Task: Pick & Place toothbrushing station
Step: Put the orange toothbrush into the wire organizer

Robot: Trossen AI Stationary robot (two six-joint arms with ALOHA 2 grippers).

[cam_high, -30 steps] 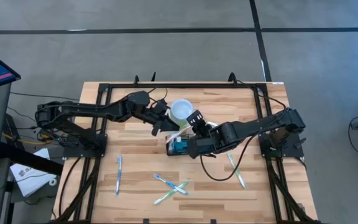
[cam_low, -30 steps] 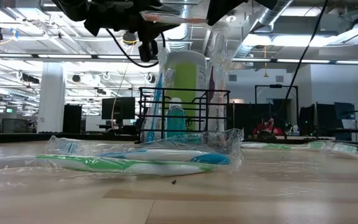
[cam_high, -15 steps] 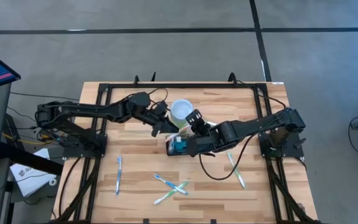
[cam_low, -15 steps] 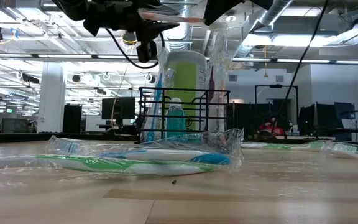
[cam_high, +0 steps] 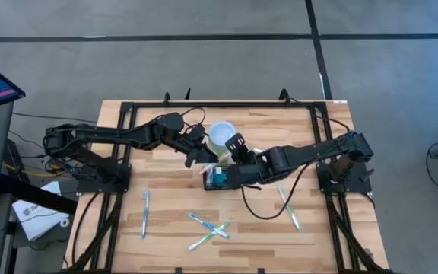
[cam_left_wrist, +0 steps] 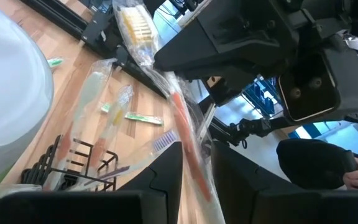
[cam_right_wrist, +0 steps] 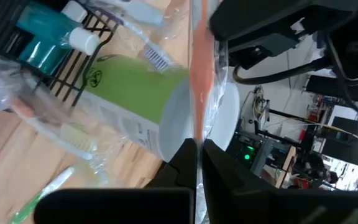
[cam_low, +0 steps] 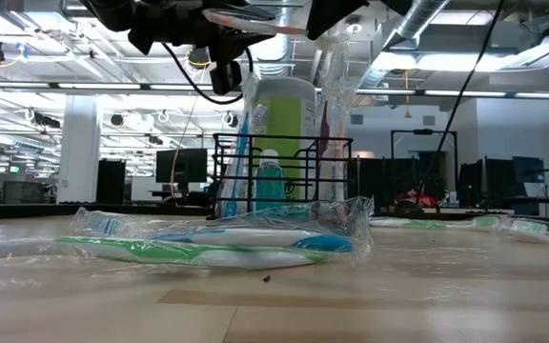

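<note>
- Standing mid-table, the caddy (cam_high: 217, 178) holds a teal bottle (cam_low: 269, 187) and wrapped brushes.
- A green cup (cam_high: 220, 137) stands just behind the caddy, touching or nearly so.
- An orange wrapped toothbrush (cam_right_wrist: 199, 81) is held over the caddy, pinched by the right gripper (cam_high: 238, 144); its fingers (cam_right_wrist: 188, 162) clamp the neck.
- The left gripper (cam_high: 201, 152) is around the same brush, its fingers (cam_left_wrist: 165, 177) part open beside the cup.
- Both arms crowd the space above the caddy.
- Loose wrapped toothbrushes lie nearer the front: a crossed pair (cam_high: 209, 228), one left (cam_high: 144, 211), one right (cam_high: 288, 208).
</note>
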